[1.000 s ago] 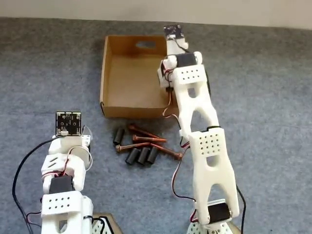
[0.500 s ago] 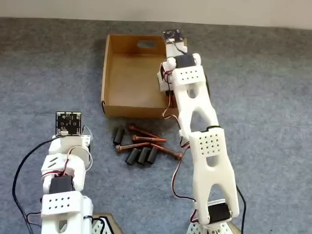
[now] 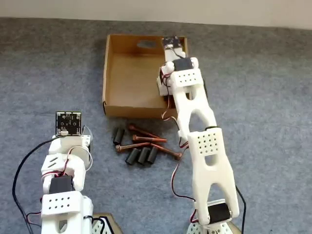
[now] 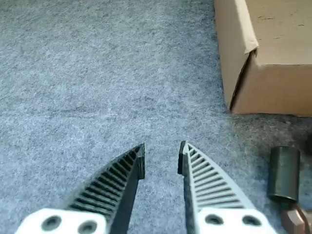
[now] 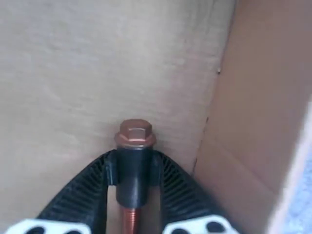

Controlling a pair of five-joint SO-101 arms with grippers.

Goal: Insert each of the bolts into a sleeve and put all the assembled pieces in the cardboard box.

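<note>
R claw (image 5: 132,163): 1 assy (image 5: 132,181); 4 bolts (image 3: 146,139), 4 sleeves (image 3: 142,155).

Cardboard box wall (image 5: 253,97) hems right claw (image 5: 131,160); left claw (image 4: 162,146) faces bare carpet (image 4: 97,73).

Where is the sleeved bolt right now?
In the right wrist view, the sleeved bolt is clamped in the right gripper inside the cardboard box, close to one of its walls.

Left arm (image 3: 62,204) and right arm (image 3: 207,151): white printed shells, perforated panels, black servos, red and black cables. Gripper fingers (image 4: 119,178) black, ribbed.
</note>
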